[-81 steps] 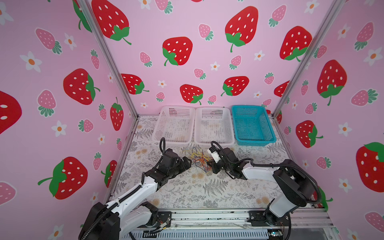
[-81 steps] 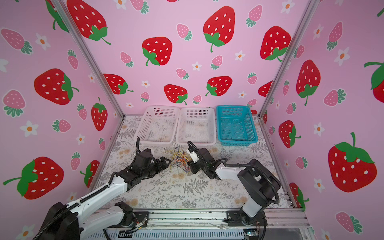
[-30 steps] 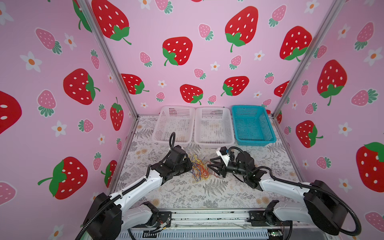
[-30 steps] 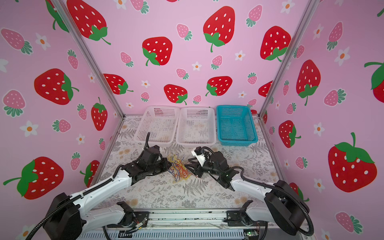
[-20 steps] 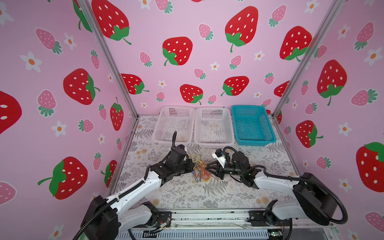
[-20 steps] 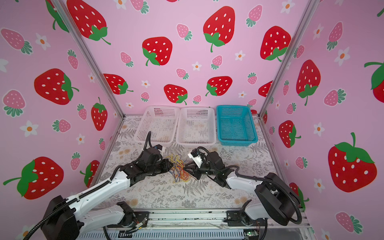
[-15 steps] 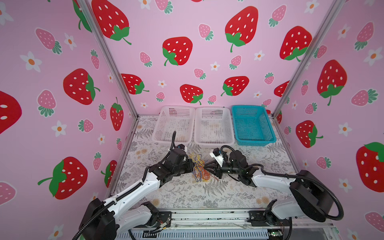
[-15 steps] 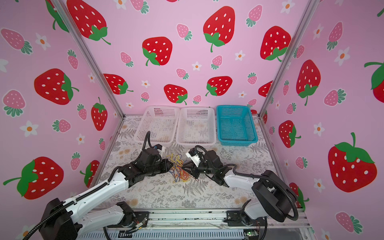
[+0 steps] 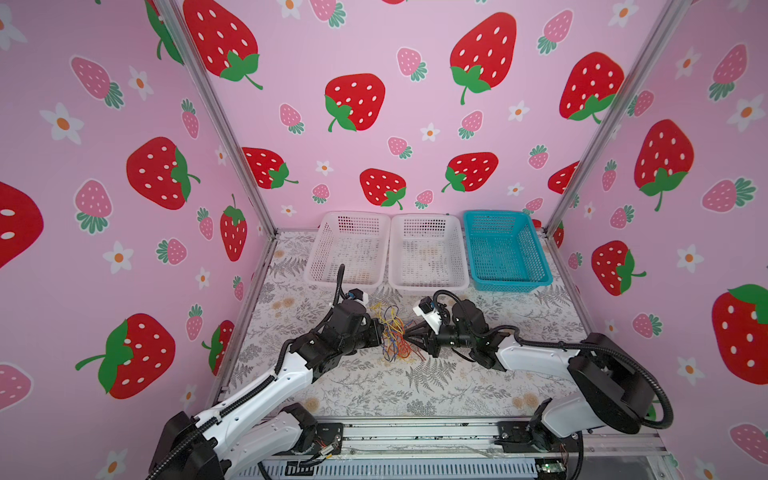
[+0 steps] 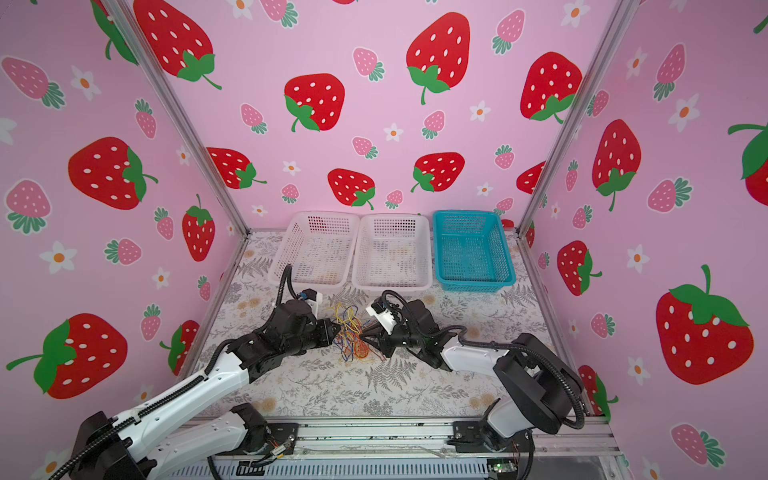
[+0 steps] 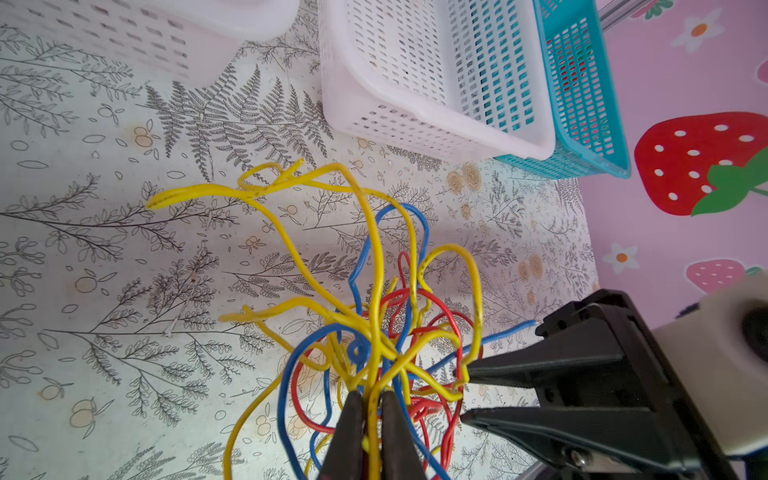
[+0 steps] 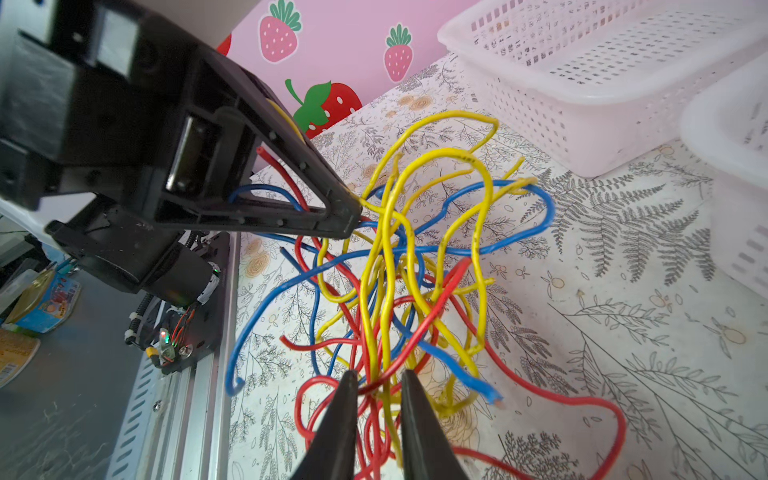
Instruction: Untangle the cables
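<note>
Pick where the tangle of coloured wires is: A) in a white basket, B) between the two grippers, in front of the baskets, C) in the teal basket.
B: the wire tangle sits between the left gripper and the right gripper, short of the white baskets and the teal basket.

Pink strawberry booth
Strawberry-print walls (image 9: 415,41) stand left, far and right; metal posts (image 9: 221,124) mark far corners; a fern-patterned tabletop (image 9: 457,390) lies between.

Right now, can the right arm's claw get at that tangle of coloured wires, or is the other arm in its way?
Probably yes. The right claw has its tips, slightly apart, around strands of the cables. The left claw pinches them from the opposite side, leaving that approach free.
</note>
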Motion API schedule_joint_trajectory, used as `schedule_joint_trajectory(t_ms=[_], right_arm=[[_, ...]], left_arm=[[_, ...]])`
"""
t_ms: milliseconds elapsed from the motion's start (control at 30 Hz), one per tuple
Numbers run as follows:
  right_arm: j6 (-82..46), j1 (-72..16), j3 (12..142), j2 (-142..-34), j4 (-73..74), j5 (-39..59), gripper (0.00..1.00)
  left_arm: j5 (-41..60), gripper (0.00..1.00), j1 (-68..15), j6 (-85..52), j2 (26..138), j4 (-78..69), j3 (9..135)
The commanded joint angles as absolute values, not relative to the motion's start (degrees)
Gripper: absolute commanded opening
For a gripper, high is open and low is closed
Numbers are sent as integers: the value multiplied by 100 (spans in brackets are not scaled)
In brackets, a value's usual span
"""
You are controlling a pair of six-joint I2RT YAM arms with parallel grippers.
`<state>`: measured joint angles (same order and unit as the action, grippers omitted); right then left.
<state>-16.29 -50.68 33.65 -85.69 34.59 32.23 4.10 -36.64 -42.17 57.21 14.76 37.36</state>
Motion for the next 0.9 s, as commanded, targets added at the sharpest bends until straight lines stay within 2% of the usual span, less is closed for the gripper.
schedule_joint_trajectory(t_ms=[0, 100, 167, 267, 433, 533, 667, 700, 800, 867], right_arm=[[-1617, -5141, 3484, -8683, 3405, 3226, 30], [-1626, -5167, 3473, -8676, 3445, 3197, 31], [-1617, -5177, 3460, -8644, 3441, 3110, 16], [-1600, -5177, 3414, -8562, 3411, 2851, 7], [-1486, -5179, 3354, -8303, 3159, 2109, 0], [-1463, -5137, 3181, -7969, 3188, 1675, 0], [-1544, -5045, 2969, -7721, 3479, 1912, 0], [-1580, -5041, 2949, -7721, 3589, 2149, 0], [-1712, -5046, 3009, -7982, 3902, 3125, 22], [-1859, -5080, 3068, -8207, 4080, 3532, 31]], left_arm=[[569, 0, -3700, -4381, 5577, 949, 3688], [551, 0, -3709, -4442, 5536, 854, 3619], [546, 0, -3709, -4466, 5528, 815, 3578], [488, 0, -3710, -4455, 5519, 905, 3577], [138, 0, -3709, -4345, 5558, 1449, 3722], [-58, 0, -3709, -4306, 5627, 1758, 3787], [-12, 0, -3709, -4315, 5735, 1757, 3742], [15, 0, -3709, -4331, 5747, 1697, 3726], [41, 0, -3709, -4377, 5765, 1594, 3718], [69, 0, -3709, -4403, 5783, 1549, 3752]])
